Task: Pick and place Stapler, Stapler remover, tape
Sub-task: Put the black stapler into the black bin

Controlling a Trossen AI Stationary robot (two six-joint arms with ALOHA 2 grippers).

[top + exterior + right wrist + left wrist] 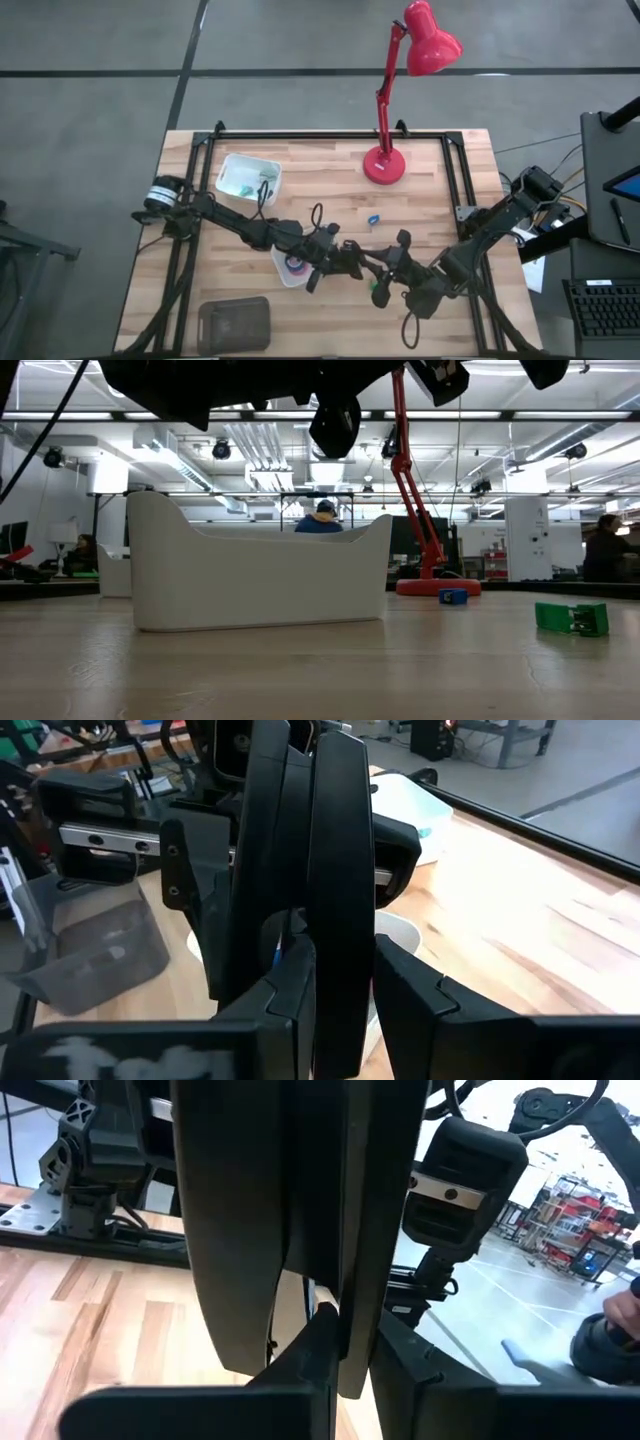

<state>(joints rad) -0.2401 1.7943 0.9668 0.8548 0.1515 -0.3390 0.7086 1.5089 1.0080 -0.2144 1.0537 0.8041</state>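
Note:
The black bar-shaped stapler (370, 263) is held in the air between my two grippers, over the table's near middle, right of a small white bin (283, 272). My left gripper (352, 260) comes from the left and my right gripper (392, 265) from the right, the left shut on it and the right opening to let it go. In the wrist views the stapler (270, 1230) (325, 870) fills the picture as a tall dark bar. Blue and red tape rolls (297, 265) lie in the small bin. A green item (378, 291) (571, 618) and a small blue item (373, 219) (452, 596) lie on the table. My left gripper pinches one end of the stapler (345, 1350) between its two fingers (300, 1365), coming level from the table's left, across the upright bar. The stapler is lifted clear. My right gripper has the same end of the stapler (335, 1010) between its fingers (410, 985), level from the right.
A second white bin (248, 177) stands at the far left with a green thing in it. A dark grey tray (234, 322) lies at the near left. A red desk lamp (384, 165) stands at the far middle. A black frame (330, 135) rims the table. People show beyond the table.

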